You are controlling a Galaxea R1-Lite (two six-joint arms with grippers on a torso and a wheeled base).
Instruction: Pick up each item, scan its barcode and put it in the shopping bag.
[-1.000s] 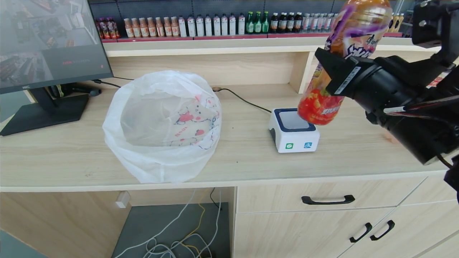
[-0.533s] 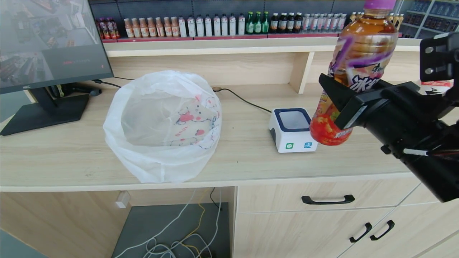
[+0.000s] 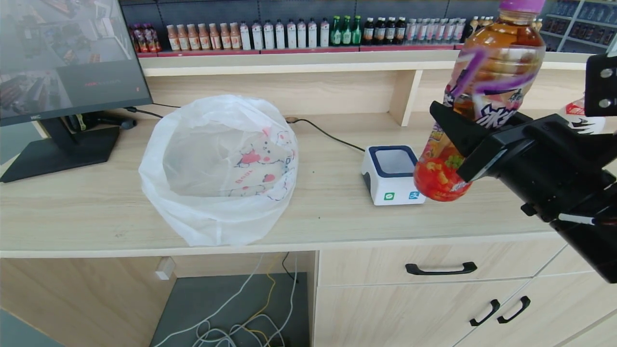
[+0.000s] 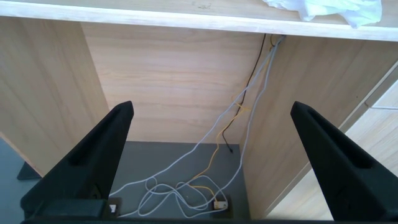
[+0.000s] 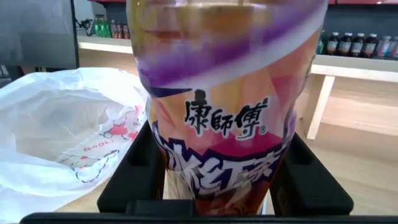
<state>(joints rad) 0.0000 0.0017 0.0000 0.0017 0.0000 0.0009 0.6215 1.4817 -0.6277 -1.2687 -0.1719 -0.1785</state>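
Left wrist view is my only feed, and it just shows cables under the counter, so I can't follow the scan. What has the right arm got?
Observer: The right gripper is shut on a drink bottle, cap up.
Operator: Where is it relative to the scanner?
Observer: In the head view, its base sits at the right edge of the scanner, not over the window.
Operator: And the shopping bag?
Observer: The shopping bag stands open on the counter, to the robot's left of the scanner, with nothing to be seen inside.
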